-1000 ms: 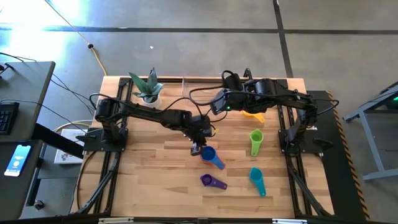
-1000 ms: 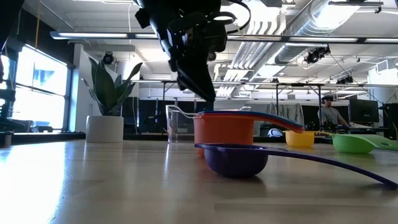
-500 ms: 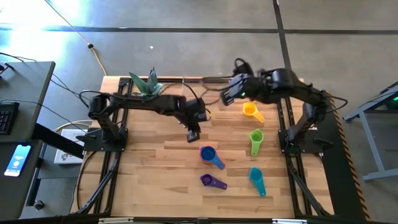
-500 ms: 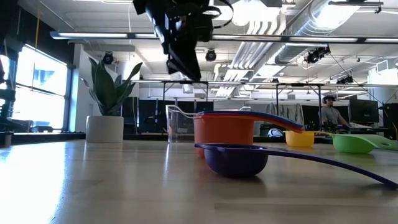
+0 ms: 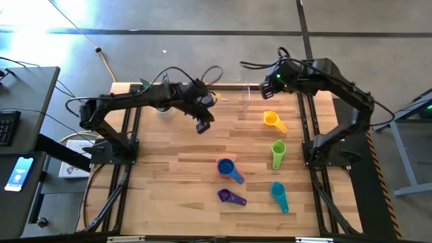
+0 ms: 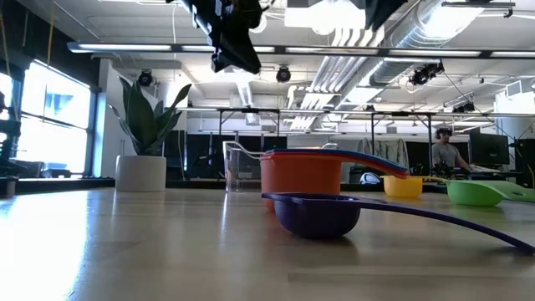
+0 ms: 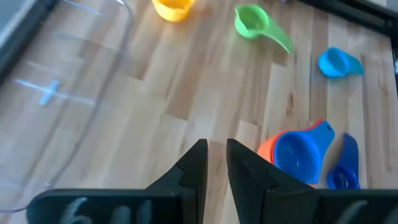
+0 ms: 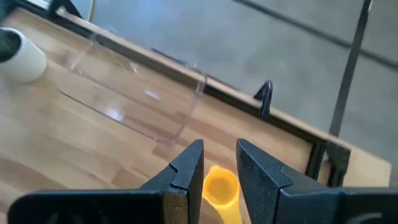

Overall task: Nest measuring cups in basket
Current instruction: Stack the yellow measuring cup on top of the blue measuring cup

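Observation:
The blue cup (image 5: 225, 166) sits nested in the orange cup (image 7: 266, 149) at mid-table. The purple (image 5: 231, 196), teal (image 5: 278, 193), green (image 5: 277, 152) and yellow (image 5: 271, 120) cups lie singly on the wood. The clear basket (image 5: 228, 96) stands at the far edge. My left gripper (image 5: 202, 125) hangs high between the basket and the nested cups, its fingers (image 7: 198, 163) a narrow gap apart with nothing between. My right gripper (image 5: 268, 86) hovers high beyond the yellow cup (image 8: 221, 186), beside the basket (image 8: 137, 93), and is also narrowly open with nothing between its fingers.
A white plant pot (image 6: 140, 173) stands at the far left, partly under my left arm in the high view. Bare wood lies on the table's left half and near its front edge. A person sits in the room beyond the table.
My left gripper has risen from the blue cup and gone toward the far edge, swinging a little to the left. The blue cup stays nested in the orange one. My right gripper has drawn back from mid-table toward the far right corner.

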You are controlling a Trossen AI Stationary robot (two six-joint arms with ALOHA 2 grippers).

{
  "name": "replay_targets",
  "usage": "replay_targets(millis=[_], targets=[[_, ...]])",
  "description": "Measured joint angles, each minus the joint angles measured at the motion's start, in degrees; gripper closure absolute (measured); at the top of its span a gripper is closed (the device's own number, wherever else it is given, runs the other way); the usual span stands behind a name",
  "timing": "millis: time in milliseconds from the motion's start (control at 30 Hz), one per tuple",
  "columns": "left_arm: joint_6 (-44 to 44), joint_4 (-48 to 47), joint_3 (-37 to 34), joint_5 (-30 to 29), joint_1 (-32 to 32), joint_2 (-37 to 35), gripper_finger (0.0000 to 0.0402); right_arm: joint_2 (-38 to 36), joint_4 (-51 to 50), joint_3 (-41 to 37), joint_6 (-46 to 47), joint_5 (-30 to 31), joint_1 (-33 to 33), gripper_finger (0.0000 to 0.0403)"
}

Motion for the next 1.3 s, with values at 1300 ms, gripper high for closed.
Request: replay_targets(millis=[1300], targets=[[-1.06,-1.86,0.00,-0.17,13.04,-4.95,0.0353,-8.31,33.57,-56.99,-38.86,-26.23,-7.12,0.0258]])
